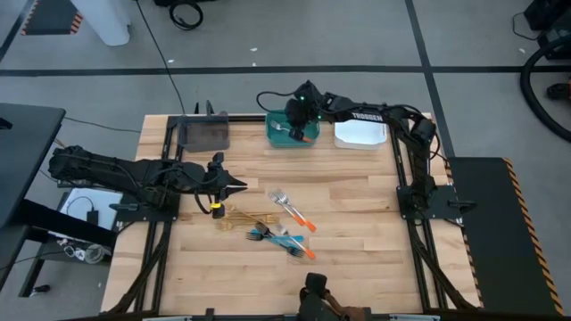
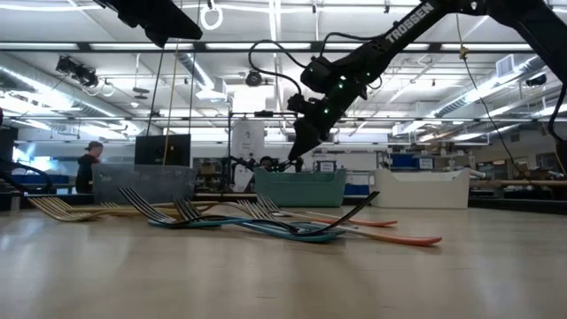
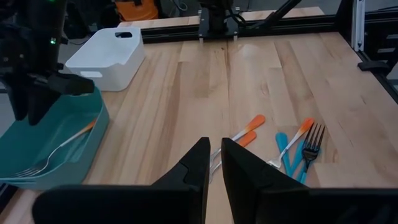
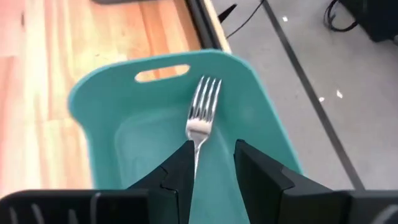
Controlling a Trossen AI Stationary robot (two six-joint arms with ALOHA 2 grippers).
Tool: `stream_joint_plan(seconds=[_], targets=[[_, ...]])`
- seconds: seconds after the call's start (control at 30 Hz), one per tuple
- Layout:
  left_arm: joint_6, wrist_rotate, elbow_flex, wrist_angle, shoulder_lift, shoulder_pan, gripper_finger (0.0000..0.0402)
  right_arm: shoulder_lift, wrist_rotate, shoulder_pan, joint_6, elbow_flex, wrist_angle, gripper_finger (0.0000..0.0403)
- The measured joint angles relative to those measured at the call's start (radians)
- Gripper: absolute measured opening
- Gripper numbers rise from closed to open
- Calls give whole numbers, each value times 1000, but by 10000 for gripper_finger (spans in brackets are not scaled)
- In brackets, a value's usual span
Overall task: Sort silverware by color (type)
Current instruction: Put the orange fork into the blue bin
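Now, right hand point(image 4: 211, 163): mine, fingers parted, hovering over the teal bin point(image 1: 278, 134), grasping nothing.
Fork point(image 4: 201, 118): lying in that bin, long axis along it, tines toward the handle slot.
Left hand point(image 1: 239, 186): clenched, empty, above the bench point(image 1: 357, 214).
Other silverware point(image 1: 284, 230): mid-bench.

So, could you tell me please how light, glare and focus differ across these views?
High view: even light, soft shadows under the arms on the table. Low view: bright ceiling strips backlight the right gripper; the forks read mostly dark. Left wrist view: the left gripper is soft, the white bin bright. Right wrist view: the fork glints in the teal bin.
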Motion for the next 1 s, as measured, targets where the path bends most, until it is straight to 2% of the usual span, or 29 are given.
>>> stream_joint_plan(seconds=[0.3,0.57,1.0], targets=[[-13,0,0,1,0,3,50,-67,7,57,48,0,-78,121],[-19,0,0,1,0,3,50,-119,68,112,72,0,-122,121],[-23,0,0,13,0,3,50,-158,83,173,161,0,-193,121]])
